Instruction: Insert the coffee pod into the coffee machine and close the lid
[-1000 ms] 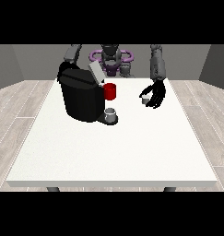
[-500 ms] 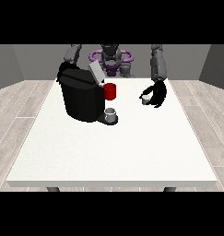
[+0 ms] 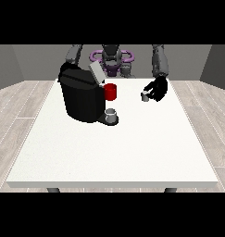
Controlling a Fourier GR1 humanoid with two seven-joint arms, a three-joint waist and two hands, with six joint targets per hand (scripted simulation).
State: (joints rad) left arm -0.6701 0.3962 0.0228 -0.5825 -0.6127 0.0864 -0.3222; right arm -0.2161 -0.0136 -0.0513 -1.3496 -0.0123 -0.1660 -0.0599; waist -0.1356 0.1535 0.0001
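A large white rectangular surface (image 3: 114, 152) carries a bulky black coffee machine (image 3: 81, 97) towards the view's left; its grey lid (image 3: 96, 72) stands tilted up and open at the top, leaning towards the view's left; a red cylindrical holder (image 3: 110, 91) juts from the machine's side, and below it a small grey cup (image 3: 111, 114) sits on the machine's dark base tray (image 3: 107, 121). The small pale coffee pod (image 3: 144, 96) is well apart from the machine, out at the view's right over the far part of the surface; the black hand at the view's right (image 3: 157, 89) has its fingers curled around it, so the pod shows only at the hand's edge nearest the machine; whether the pod touches the surface or hangs just above it cannot be told. The grey forearm (image 3: 159, 65) above that hand comes down from the robot's shoulder at the top of the view. The robot's grey and purple torso (image 3: 112, 59) stands behind the surface's far edge; the other arm (image 3: 74, 54) drops behind the coffee machine at the view's left, and its hand is hidden by the machine, so its state cannot be seen. Pale wooden floor planks (image 3: 21, 102) lie around the surface on both sides.
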